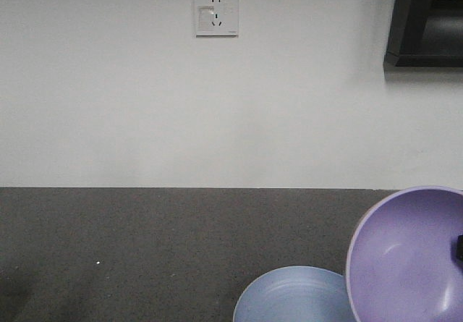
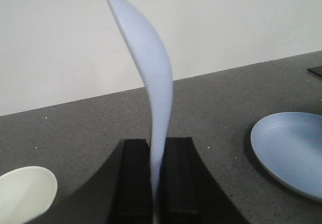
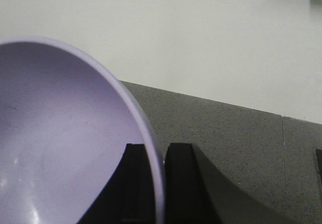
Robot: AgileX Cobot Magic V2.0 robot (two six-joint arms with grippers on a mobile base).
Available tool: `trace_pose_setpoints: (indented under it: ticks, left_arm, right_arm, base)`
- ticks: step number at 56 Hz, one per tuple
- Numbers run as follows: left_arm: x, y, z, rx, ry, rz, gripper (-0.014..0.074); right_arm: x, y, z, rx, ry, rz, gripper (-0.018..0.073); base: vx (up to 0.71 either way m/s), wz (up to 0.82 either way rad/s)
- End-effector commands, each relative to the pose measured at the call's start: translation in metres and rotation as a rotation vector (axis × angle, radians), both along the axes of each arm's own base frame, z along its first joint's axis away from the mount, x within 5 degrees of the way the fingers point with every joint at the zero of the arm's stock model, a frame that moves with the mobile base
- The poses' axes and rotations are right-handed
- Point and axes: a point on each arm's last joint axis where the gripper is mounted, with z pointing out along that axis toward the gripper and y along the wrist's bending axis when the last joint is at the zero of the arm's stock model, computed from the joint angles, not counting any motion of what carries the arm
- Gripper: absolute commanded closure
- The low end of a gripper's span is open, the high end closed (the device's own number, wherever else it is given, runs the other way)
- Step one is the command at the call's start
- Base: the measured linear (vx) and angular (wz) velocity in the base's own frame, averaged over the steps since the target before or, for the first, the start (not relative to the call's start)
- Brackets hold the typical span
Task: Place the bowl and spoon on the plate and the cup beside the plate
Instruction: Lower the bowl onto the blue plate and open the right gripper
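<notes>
Right gripper [image 3: 156, 183] fills the bottom of the right wrist view, its 2 black fingers closed nearly together on the rim of the bowl [image 3: 65, 133]. 1 finger is inside the rim and 1 outside. The bowl is tipped steeply, with its hollow facing the left of the frame.

In the front view the bowl [image 1: 409, 257] hangs at lower right, clear of the counter [image 1: 145, 242]. In the picture it overlaps the right edge of the plate [image 1: 289, 297].

Left gripper [image 2: 157, 178] sits at bottom centre of the left wrist view, clamped narrowly on 1 end of the spoon [image 2: 153, 73]. The spoon stands upright, edge-on, and curves toward upper left.

The plate [image 2: 292, 148] lies flat at the right of that view, and the part that shows is bare. The cup [image 2: 22, 194] is at lower left, well apart from the plate. Only its pale rim and interior show.

Progress, as judged:
- 0 of 3 placements are finished.
- Bowl and spoon are each in hand and off the counter, so the pick-ups look done.
- Left to do: set the bowl on the plate, put the spoon on the plate, and bring the cup up beside the plate.
</notes>
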Motion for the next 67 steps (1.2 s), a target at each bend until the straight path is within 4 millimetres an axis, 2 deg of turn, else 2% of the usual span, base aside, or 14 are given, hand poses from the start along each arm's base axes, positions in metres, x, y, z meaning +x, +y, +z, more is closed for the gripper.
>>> trace_pose_setpoints:
  ticks: [1, 17, 36, 40, 45, 56, 63, 67]
  left_arm:
    - [0.001, 0.001, 0.014, -0.052, -0.082, 0.019, 0.0596]
    - [0.001, 0.001, 0.014, -0.054, -0.083, 0.019, 0.0596]
    - [0.001, 0.001, 0.016, -0.065, -0.099, 0.026, 0.0596]
    - [0.001, 0.002, 0.017, -0.077, -0.106, 0.029, 0.0596]
    - [0.001, 0.001, 0.019, -0.119, -0.116, 0.028, 0.0596]
    - [0.001, -0.001, 0.023, -0.214, -0.121, 0.016, 0.0596]
    - [0.002, -0.001, 0.022, -0.212, -0.116, 0.017, 0.0596]
    - [0.002, -0.001, 0.022, -0.211, -0.114, 0.016, 0.0596]
  right_arm:
    - [0.000, -0.002, 0.015, 0.031, -0.086, -0.032, 0.0568]
    - [0.000, -0.002, 0.016, 0.036, -0.090, -0.035, 0.0568]
    - [0.000, -0.002, 0.020, 0.128, -0.112, -0.043, 0.0568]
    - [0.007, -0.001, 0.018, 0.122, -0.078, -0.036, 0.0568]
    - [0.025, 0.003, 0.011, 0.130, 0.046, -0.013, 0.0568]
    - [0.098, 0.009, -0.012, 0.070, 0.433, 0.020, 0.0568]
    - [0.139, 0.014, -0.031, 0.032, 0.591, 0.035, 0.0568]
    - [0.156, 0.021, -0.044, 0.005, 0.643, 0.042, 0.0568]
  base:
    - [0.00, 0.00]
    - [0.00, 0.00]
    - [0.00, 0.00]
    - [0.00, 0.00]
    - [0.00, 0.00]
    - [0.00, 0.00]
    - [0.00, 0.00]
    - [0.00, 0.00]
